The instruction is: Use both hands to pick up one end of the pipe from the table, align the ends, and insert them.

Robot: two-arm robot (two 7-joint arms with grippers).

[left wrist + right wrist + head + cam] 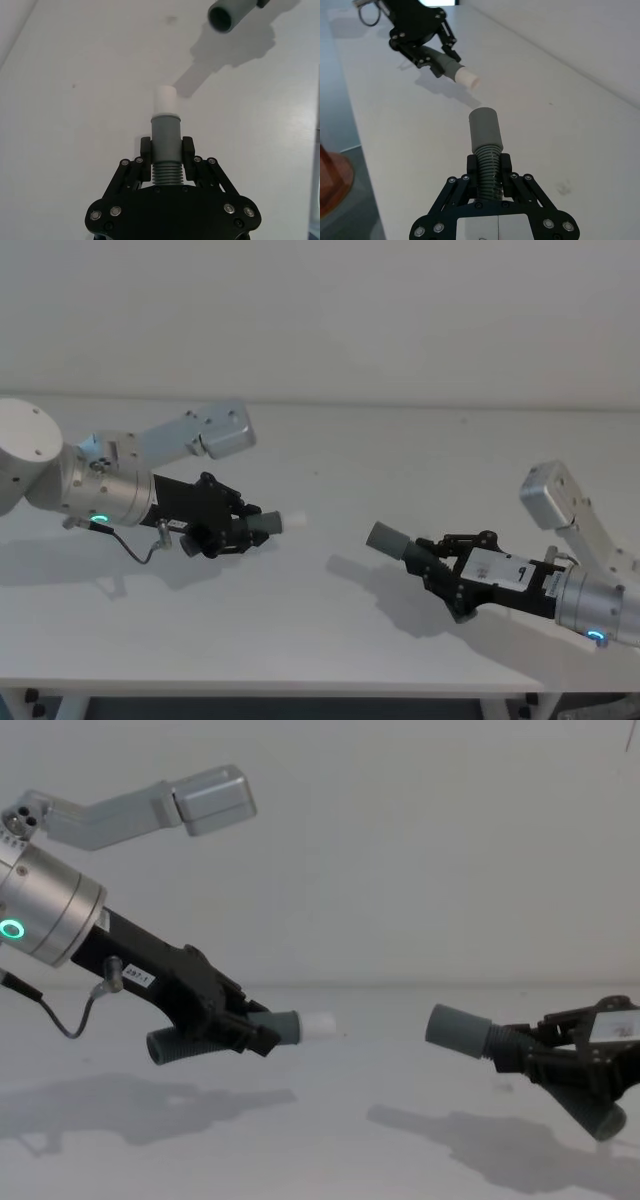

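Both pipe pieces are held up above the white table (330, 640), a gap apart. My left gripper (243, 527) is shut on the smooth cuff of one grey piece (165, 131), whose white-tipped end (318, 1024) points right. My right gripper (428, 560) is shut on the ribs of the other piece (485, 129). Its smooth open cuff (455, 1027) points left toward the white tip. In the chest view the two ends stand at about the same height. In the left wrist view the open cuff (226, 15) lies ahead and off to one side of the tip.
The table's front edge (300, 687) runs below both arms. A plain wall stands behind the table. A brown round object (332, 182) sits beyond the table's side edge, lower down.
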